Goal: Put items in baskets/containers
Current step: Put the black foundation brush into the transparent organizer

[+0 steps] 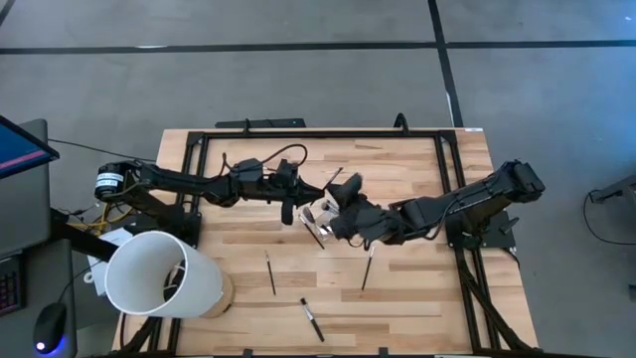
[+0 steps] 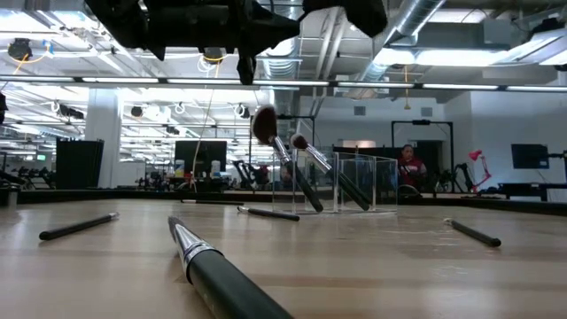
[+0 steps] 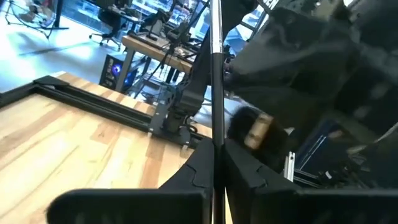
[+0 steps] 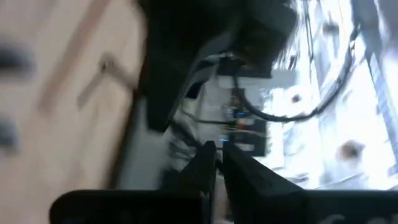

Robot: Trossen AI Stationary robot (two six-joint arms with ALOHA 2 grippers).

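Observation:
Over the table's middle my left gripper [image 1: 288, 206] is shut on a thin dark stick [image 3: 214, 74], one of the items. My right gripper [image 1: 333, 217] is close beside it, toward the table's right. Under them stands the clear container [image 2: 363, 182]. Two brushes [image 2: 283, 155] lean in it with their fluffy tips up. More items lie flat on the wood: a brush [image 1: 269, 271], a stick [image 1: 367, 268] and a pencil-like one [image 1: 312, 318] near the front edge. My left gripper pinches the thin stick between its two fingers [image 3: 214, 140] at a point along its shaft. The fingers come in level from the table's left and lie across the stick. It stands roughly upright and clear of the table, a short end [image 2: 246, 69] showing below the gripper.
A large white cylinder [image 1: 159, 273] lies at the table's front left corner. Black frame rails [image 1: 318, 132] run along the far and side edges. A thick brush [image 2: 221, 275] lies right before the low camera. Bare wood shows between the loose items.

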